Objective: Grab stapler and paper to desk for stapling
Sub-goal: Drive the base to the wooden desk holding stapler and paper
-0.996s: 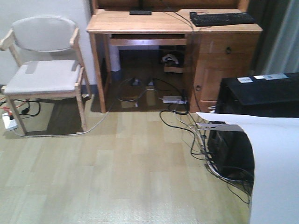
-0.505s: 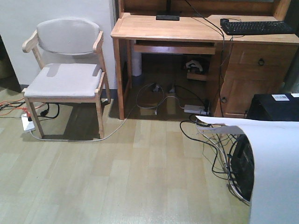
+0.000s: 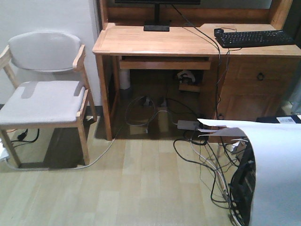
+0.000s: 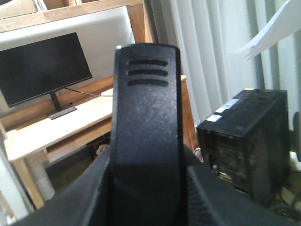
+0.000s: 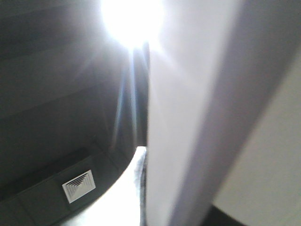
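Treat both items as already in hand and the tabletop [image 3: 155, 44] as the target, which lies straight ahead of the base and above the floor. In the left wrist view the left pincer [image 4: 146, 197] appears closed on the stapler [image 4: 146, 117]. Dark fingers flank the stapler's black ribbed body on both sides, and its long axis runs forward, away from the camera and in line with the arm. The right pincer itself cannot be made out against the glare of the ceiling light in the right wrist view. The paper [image 3: 277, 174] stands clear of the floor at the robot's right and passes edge-on close to that camera, so judge it to be clamped there. The sheet curls over, with its free upper edge pointing left toward the cables [image 3: 207, 165]. For placement, note that the bare wood lies on the left and centre of the tabletop, in front of the monitor [image 4: 42, 66] stand. The keyboard [image 3: 256, 37] takes up the right end. The left arm therefore has the more direct line to open surface. The right arm must carry the sheet leftward past the computer tower [image 4: 249, 141], which stands near its path. Keep the base clear of the chair [image 3: 42, 94] just beside the desk's left leg, and clear of the loose cables on the floor between you and the rounded front edge.
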